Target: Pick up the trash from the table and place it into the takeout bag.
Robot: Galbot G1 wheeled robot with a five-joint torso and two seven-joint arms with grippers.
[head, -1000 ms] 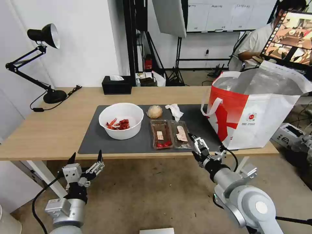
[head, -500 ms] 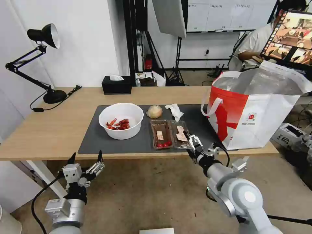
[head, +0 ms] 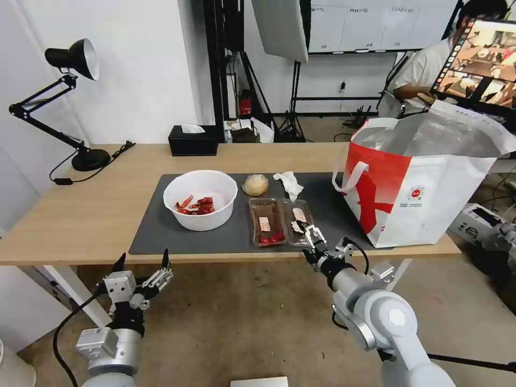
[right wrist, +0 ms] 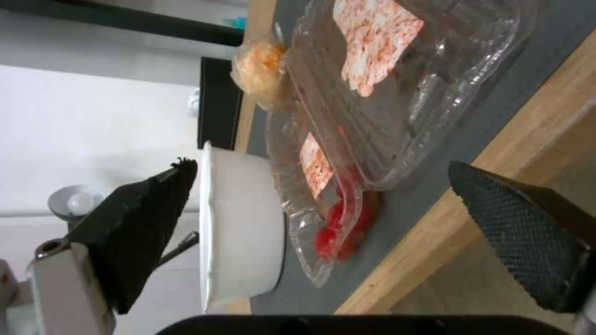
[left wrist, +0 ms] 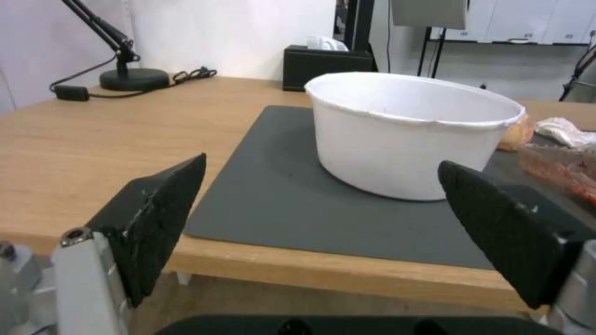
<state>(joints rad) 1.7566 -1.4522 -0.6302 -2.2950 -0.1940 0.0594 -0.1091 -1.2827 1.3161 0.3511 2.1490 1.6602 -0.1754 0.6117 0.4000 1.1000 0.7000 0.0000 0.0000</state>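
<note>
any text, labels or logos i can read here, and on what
No text is legible.
Takeout bag: small round red logo with tiny print under it, too small to read.
Clear trays: white labels with red blotches, no readable words.
Whiteboard behind: faint marks, unreadable.

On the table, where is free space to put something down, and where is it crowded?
Free: bare wood between the desk lamp and the mat, and behind the mat beside the black tissue box. Crowded: mat centre, from the white bowl to the takeout bag.
</note>
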